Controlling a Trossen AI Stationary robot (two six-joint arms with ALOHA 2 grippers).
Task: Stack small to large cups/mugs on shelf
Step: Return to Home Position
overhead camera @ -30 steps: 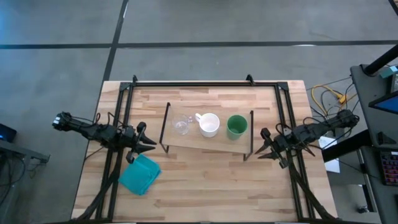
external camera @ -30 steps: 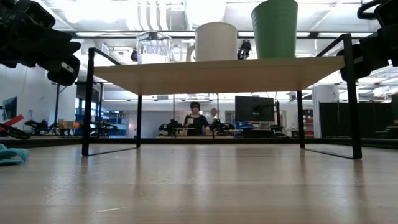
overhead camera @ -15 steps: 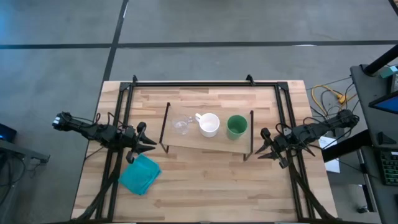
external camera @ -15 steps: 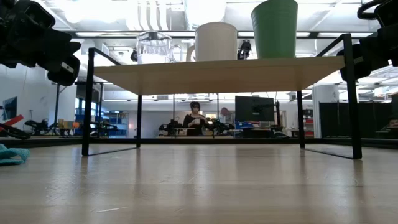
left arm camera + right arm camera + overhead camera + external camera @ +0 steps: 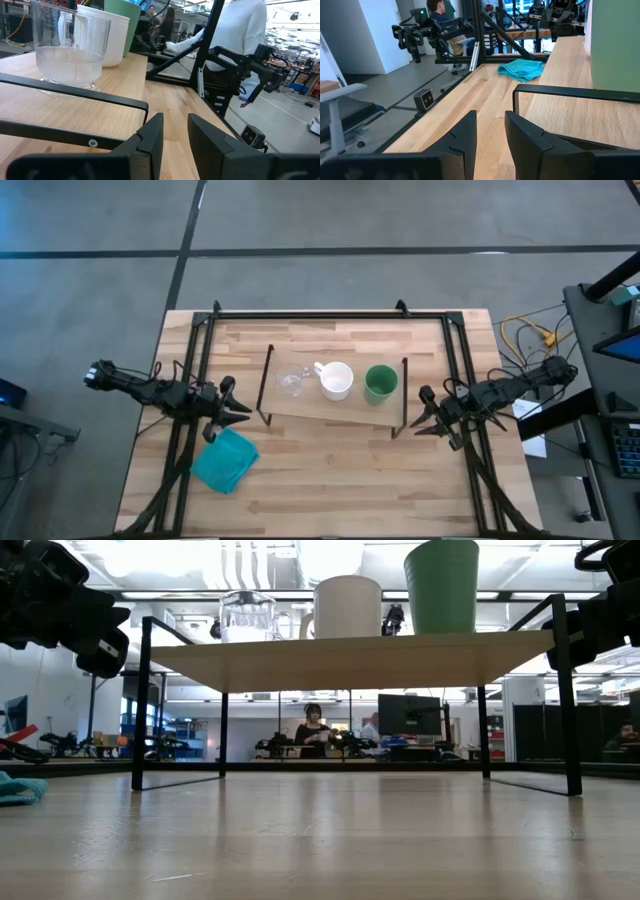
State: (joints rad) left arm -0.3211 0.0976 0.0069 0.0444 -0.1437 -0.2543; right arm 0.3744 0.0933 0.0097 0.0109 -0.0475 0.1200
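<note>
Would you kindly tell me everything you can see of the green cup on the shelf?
The green cup is plain, opaque and handleless, wider at the rim than the base. It stands upright, mouth up, at the right end of the light-wood shelf, beside the white mug without touching it. Nothing holds it.

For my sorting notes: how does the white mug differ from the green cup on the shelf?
The white mug has a side handle; the green cup has none. In the low view the green cup stands taller than the white mug. Both stand upright, mouth up, apart, on the shelf.
</note>
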